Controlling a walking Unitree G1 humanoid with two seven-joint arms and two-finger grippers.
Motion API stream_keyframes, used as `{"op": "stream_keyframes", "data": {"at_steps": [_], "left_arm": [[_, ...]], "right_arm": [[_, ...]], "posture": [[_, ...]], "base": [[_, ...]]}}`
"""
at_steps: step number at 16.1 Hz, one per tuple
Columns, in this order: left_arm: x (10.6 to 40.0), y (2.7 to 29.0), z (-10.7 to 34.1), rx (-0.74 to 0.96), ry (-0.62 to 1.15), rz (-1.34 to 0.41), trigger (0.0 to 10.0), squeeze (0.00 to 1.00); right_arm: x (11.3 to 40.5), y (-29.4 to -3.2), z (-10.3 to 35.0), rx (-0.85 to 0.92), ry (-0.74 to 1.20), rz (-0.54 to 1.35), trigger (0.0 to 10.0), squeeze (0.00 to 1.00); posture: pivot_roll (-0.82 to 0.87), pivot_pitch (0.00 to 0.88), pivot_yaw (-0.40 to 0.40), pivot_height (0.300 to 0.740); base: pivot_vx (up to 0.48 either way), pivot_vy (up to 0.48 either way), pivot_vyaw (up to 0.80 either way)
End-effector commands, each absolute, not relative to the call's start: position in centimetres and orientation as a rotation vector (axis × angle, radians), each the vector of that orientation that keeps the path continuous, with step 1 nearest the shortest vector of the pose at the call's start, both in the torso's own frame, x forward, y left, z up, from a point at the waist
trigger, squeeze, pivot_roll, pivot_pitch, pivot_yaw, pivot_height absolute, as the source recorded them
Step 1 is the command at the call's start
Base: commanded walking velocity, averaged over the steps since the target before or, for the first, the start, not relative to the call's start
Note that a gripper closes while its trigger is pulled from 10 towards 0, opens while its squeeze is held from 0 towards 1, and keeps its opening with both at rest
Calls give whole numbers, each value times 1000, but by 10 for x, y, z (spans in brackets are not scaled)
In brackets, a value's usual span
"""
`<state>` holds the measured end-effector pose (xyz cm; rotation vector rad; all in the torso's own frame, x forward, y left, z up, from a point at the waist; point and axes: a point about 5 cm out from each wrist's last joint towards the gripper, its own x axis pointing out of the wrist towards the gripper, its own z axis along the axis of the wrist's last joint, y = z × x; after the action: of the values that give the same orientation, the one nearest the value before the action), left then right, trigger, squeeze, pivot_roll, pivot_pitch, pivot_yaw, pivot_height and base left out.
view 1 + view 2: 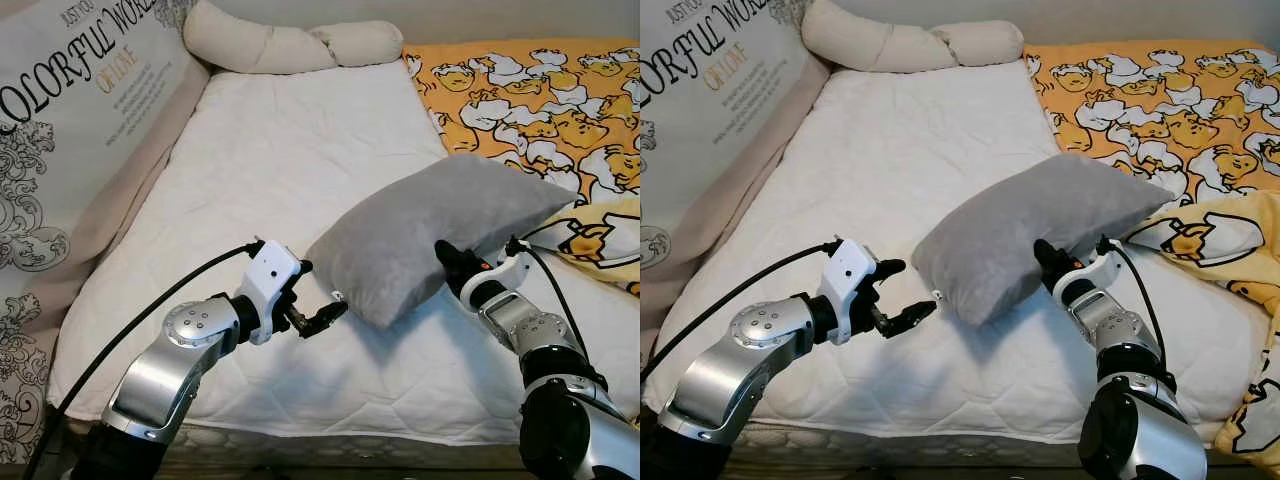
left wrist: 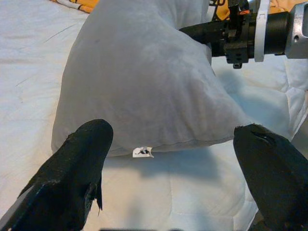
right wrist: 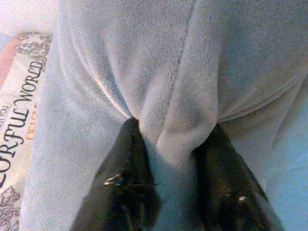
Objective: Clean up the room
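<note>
Two grippers at grey pillow point(image 1: 440, 235), right gripper point(image 3: 175, 144) pinching it, left gripper point(image 2: 168, 178) spread wide, duck blanket point(image 1: 540, 95) beside.

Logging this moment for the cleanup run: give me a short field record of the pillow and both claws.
held item: grey pillow, lifted at one end over the white mattress
right claw: shut, pinching a fold of the pillow's edge
left claw: open, facing the pillow's tagged corner, not touching
bedding nearby: yellow duck-print blanket, cream bolster
</note>
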<state>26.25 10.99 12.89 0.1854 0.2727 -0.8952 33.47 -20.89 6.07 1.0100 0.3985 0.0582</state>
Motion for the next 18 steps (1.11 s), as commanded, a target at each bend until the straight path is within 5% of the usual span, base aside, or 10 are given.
{"op": "stream_keyframes", "data": {"at_steps": [1,9,18], "left_arm": [[261,112,130,194,275,-902,10000,0],[253,148,138,119,295,-862,10000,0],[256,230,163,117,258,-557,10000,0]], "right_arm": [[336,-199,59,1009,433,76,0,0],[376,-181,130,937,263,239,0,0],[389,-105,218,980,168,638,0,0]], "posture": [[-10,0,48,740],[-25,0,54,740],[-17,0,72,740]], "base": [[0,0,0],[0,0,0],[0,0,0]]}}
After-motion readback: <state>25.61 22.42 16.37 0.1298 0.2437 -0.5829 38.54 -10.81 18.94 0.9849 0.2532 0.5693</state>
